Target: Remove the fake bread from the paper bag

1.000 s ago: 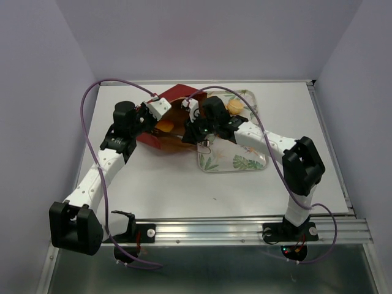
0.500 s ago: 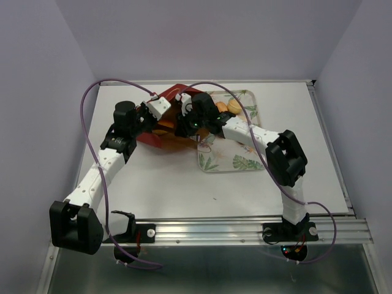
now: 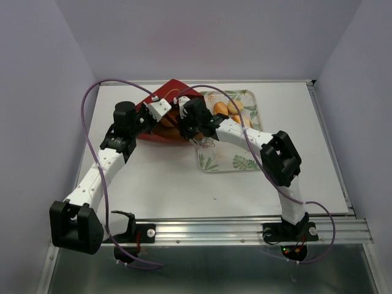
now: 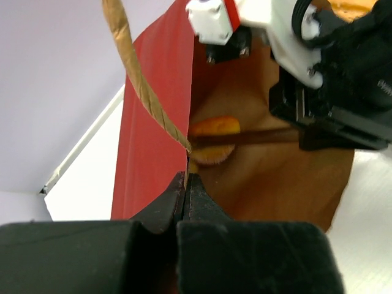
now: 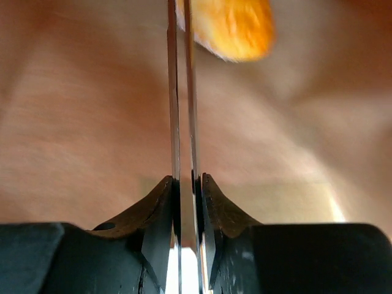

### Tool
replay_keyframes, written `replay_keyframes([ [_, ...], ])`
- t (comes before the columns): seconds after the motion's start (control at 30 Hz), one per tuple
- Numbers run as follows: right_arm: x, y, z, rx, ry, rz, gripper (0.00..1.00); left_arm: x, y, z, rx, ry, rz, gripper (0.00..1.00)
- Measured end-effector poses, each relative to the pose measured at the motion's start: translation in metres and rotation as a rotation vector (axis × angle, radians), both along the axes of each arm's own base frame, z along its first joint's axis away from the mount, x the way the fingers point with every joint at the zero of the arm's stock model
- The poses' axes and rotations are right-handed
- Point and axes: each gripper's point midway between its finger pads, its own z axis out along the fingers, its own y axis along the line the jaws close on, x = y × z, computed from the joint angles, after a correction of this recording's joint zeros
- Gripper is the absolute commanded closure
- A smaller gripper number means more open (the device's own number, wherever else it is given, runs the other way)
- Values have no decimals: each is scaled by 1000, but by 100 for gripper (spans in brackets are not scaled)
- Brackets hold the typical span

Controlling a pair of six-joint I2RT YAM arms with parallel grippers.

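The left gripper (image 4: 185, 179) pinches the paper bag (image 4: 153, 110) rim, holding its mouth open so the right gripper (image 5: 182, 18), pressed together, reaches the fake bread (image 5: 236, 27)

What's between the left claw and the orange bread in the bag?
Left wrist view: the edge of the paper bag, pinched by the left gripper; the right gripper crosses in front of the bread.

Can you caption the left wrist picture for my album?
The left gripper pinches the rim of the paper bag; the right gripper is inside, by an orange bread piece.
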Motion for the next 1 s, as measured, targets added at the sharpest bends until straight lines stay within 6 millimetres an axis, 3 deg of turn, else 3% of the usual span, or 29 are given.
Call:
replay_keyframes([
  [0.13,3,-32,0,-69,-29,-121,99,-7,-2,-2,26,4,-49,100],
  [0.33,15,-58,-1,-103,-36,-234,99,-14,-1,-2,48,2,-77,100],
  [0.53,8,-60,7,-80,-7,-210,99,-11,0,-2,41,4,-64,100],
  [0.83,-9,-53,64,65,-10,-184,94,-2,-2,-11,24,33,-49,100],
  [1.0,-16,-53,59,85,48,-212,83,-1,-2,-9,17,32,-38,100],
])
